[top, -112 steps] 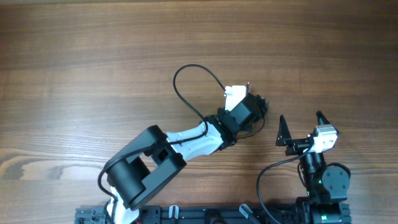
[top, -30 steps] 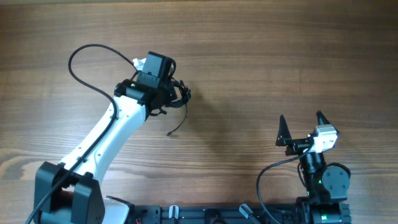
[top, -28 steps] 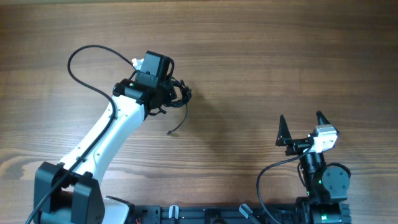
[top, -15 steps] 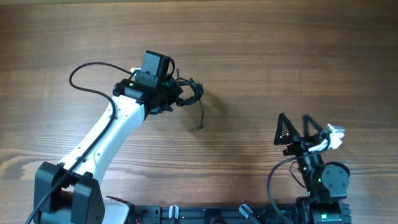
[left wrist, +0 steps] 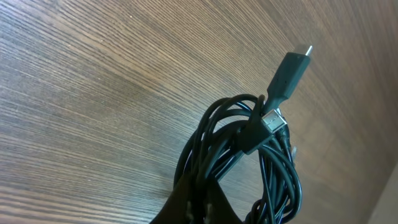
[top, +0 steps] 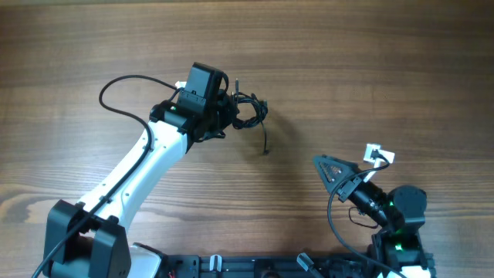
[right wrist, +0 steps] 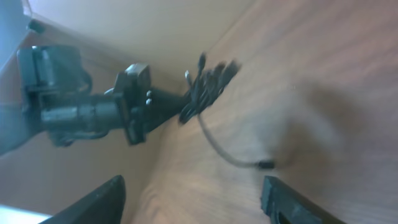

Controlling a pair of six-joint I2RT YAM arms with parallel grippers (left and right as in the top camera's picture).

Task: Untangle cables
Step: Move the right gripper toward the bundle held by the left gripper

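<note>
The cables are a small knotted bundle of thin black wires, held off the wood at the table's middle. One loose strand hangs down to a plug end. My left gripper is shut on the bundle's left side. In the left wrist view the fingers pinch the loops, and a plug sticks up. My right gripper is open and empty, low at the right, pointing toward the bundle. The right wrist view shows the bundle and the hanging end beyond the open gripper.
The wooden table spreads on all sides. The left arm's thicker black cable loops out to the left of its wrist. The left arm shows at the left in the right wrist view. The arm bases stand at the front edge.
My left gripper has carried the bundle to the left, with the loose strand swinging along. My right arm has turned left and tilted toward the bundle, jaws still open.
</note>
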